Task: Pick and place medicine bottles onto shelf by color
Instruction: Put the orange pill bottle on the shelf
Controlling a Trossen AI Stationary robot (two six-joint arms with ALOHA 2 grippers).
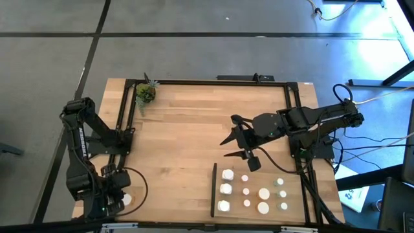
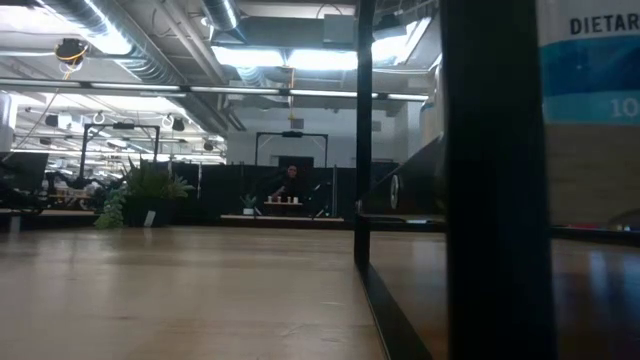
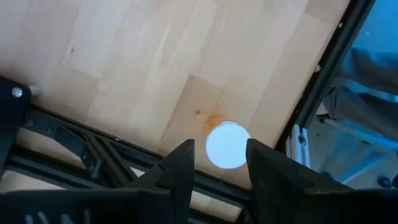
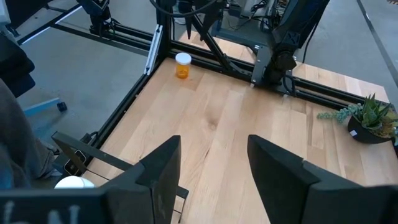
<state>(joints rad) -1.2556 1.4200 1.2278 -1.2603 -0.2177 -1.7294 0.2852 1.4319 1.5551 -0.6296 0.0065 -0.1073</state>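
— Left claw point(image 3: 219, 145), what do you have for me?

— Your left gripper hangs over the near left corner of the table, fingers apart. An orange bottle point(image 4: 182, 65) with a white cap stands upright on the wood right below them. You see its cap in the gap between the two fingers, and they are not clamped on it. It stands alone, well apart from the shelf point(image 1: 236, 214).

— And the right one?

— Your right gripper point(image 4: 214, 142) is out over the middle of the table, just beyond the shelf's far edge, fingers spread with nothing between them.

— What does the shelf hold?

— You have eleven bottles standing on it in columns. Three larger white ones point(image 1: 225, 189) stand beside the black strip point(image 1: 214, 189). Next comes a column of three small pinkish tops point(image 1: 246, 191). Two larger white ones point(image 1: 264, 193) follow. Three small pale green tops point(image 1: 283, 193) line the right side. A potted plant point(image 1: 145, 92) sits at the table's far left corner.
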